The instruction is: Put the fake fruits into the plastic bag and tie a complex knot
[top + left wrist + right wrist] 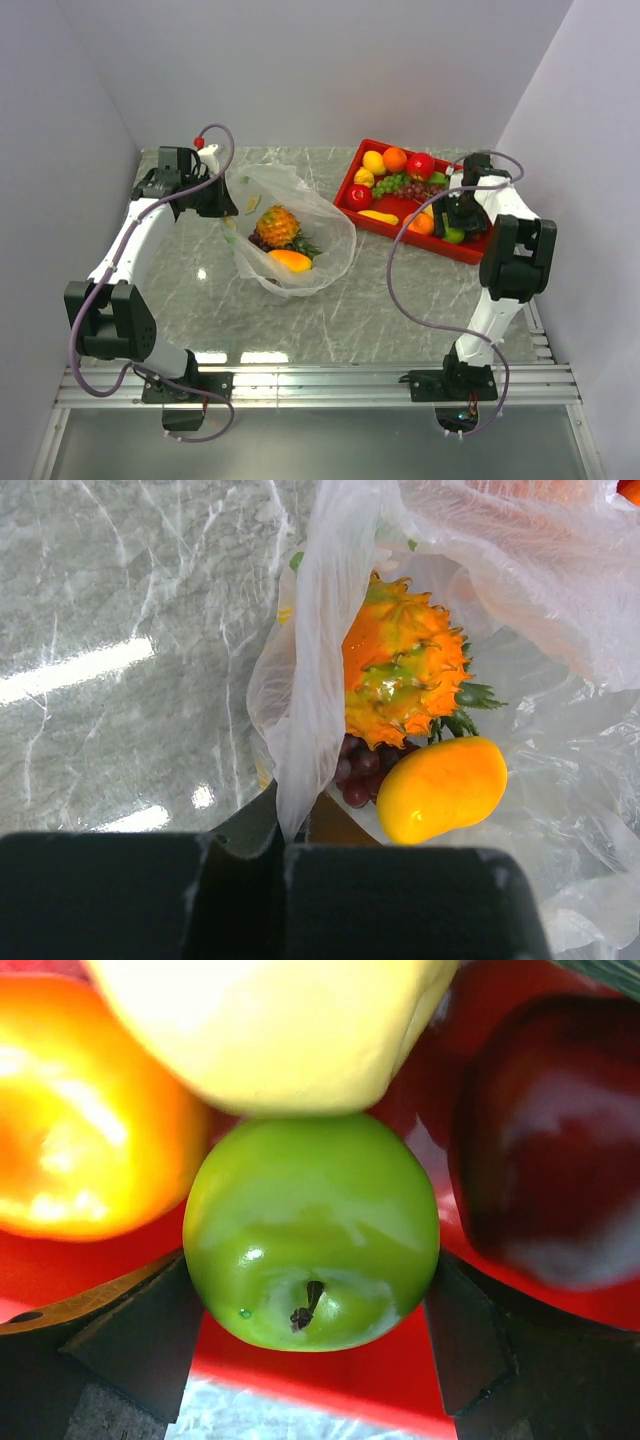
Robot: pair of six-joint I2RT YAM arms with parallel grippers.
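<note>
At the table's centre the plastic bag (pixel 322 215), rim clenched in the left gripper (pixel 225 205), held several fake fruits (pixel 280 228), while at the red tray's (pixel 470 253) near right corner the right gripper (pixel 312 1295) straddled a green apple (pixel 312 1225), grasp unconfirmable, which off-centre jaws could squeeze loose.

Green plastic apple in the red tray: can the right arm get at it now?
Likely yes: the right end effector sits with a finger on each side of the green plastic apple, nothing between.
</note>
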